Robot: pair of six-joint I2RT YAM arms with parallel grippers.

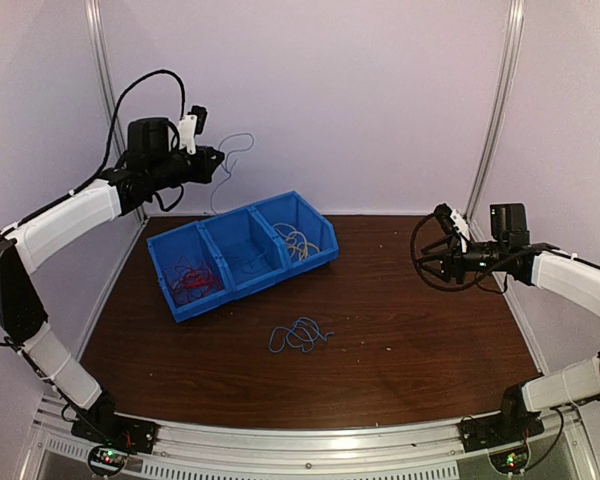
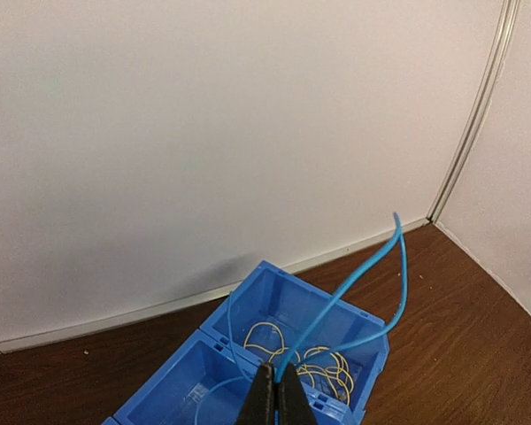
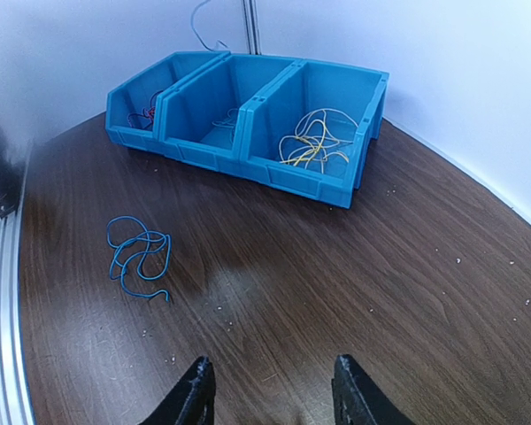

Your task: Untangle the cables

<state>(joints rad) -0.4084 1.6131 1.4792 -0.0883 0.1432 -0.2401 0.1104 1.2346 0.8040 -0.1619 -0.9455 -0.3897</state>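
Blue tangle (image 1: 300, 335) loose on the table (image 1: 410, 350), at 6 o'clock of the bins (image 1: 255, 287). Right gripper (image 1: 432, 262) at 3 o'clock, spread and empty. Red cables (image 1: 192, 282) and yellow cables (image 1: 298, 243) are in the end bins. Left gripper (image 1: 212, 165) is raised at 11 o'clock, pinching a blue cable (image 2: 336, 301). It looks light, limp and springy, so grab it near a free end.

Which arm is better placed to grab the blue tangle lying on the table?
Right. The right fingers are open and empty, facing the tangle; the left fingers are shut on another blue cable, raised high.
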